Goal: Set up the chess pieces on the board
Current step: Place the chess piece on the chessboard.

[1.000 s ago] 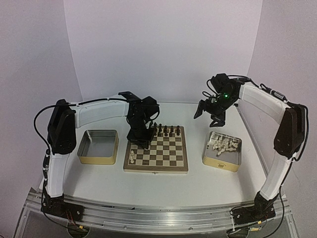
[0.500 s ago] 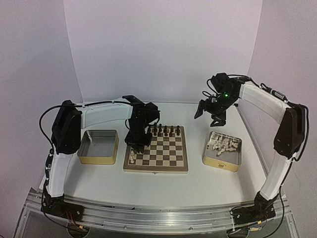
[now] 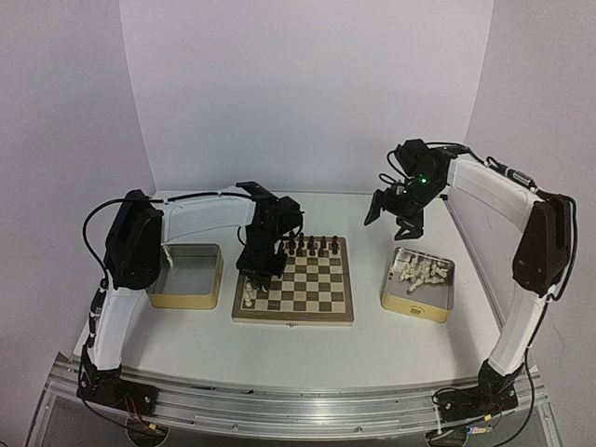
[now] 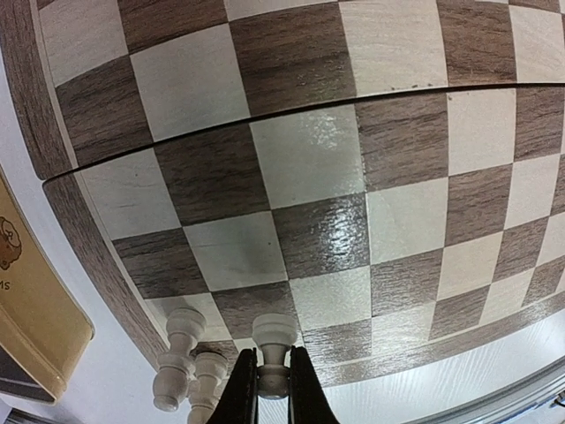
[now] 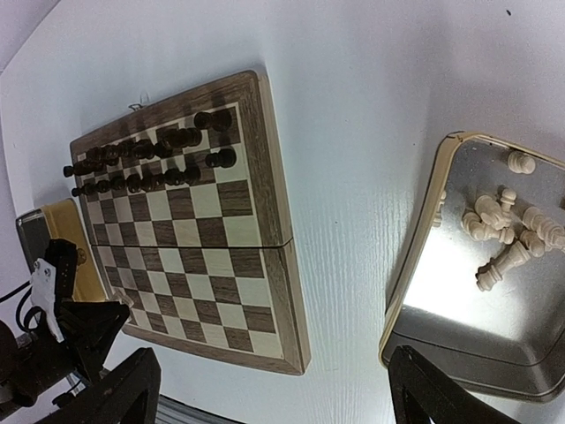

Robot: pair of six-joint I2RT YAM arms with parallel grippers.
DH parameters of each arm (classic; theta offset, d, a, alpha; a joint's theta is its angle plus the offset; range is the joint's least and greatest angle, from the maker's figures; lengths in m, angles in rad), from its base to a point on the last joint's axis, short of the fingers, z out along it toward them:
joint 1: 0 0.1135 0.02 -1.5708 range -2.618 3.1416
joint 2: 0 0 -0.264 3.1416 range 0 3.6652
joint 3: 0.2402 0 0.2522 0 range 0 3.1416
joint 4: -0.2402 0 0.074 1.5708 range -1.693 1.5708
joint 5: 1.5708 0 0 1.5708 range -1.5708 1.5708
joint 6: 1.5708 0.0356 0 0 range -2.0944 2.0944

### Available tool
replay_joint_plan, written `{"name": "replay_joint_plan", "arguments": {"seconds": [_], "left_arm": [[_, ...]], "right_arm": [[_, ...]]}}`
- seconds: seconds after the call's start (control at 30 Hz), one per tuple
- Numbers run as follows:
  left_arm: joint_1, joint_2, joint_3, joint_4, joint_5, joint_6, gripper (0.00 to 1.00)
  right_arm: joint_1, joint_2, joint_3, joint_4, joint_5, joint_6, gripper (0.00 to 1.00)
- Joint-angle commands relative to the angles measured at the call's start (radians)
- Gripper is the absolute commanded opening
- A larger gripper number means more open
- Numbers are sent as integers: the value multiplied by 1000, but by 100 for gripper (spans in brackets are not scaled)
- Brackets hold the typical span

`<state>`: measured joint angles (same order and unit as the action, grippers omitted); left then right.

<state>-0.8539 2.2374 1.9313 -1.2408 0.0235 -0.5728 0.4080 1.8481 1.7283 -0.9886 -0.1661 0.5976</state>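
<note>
White side barely begun, as I read it, with one cream piece [image 4: 274, 340] going in at the near-left corner of the board [image 4: 305, 155].

My left pincer [image 4: 272, 367] is clamped on that piece, just beside two standing cream figures [image 4: 181, 353]; I cannot tell if its base touches the square. The dark pieces [image 3: 312, 246] fill the far rows. Most of the white set [image 3: 421, 273] lies jumbled in the right tin [image 3: 410, 307], so nearly all the white ranks remain. My right pincer [image 3: 396, 219] hangs above that tin, jaws wide and empty.
</note>
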Motion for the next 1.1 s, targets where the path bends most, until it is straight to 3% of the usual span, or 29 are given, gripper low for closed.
{"name": "replay_joint_plan", "arguments": {"seconds": [0.0, 1.07], "left_arm": [[3, 24, 54, -50, -13, 19, 0], [3, 62, 86, -104, -4, 56, 0]], "right_arm": [[-1, 13, 45, -10, -16, -14, 89], [-2, 52, 79, -9, -31, -15, 89]]}}
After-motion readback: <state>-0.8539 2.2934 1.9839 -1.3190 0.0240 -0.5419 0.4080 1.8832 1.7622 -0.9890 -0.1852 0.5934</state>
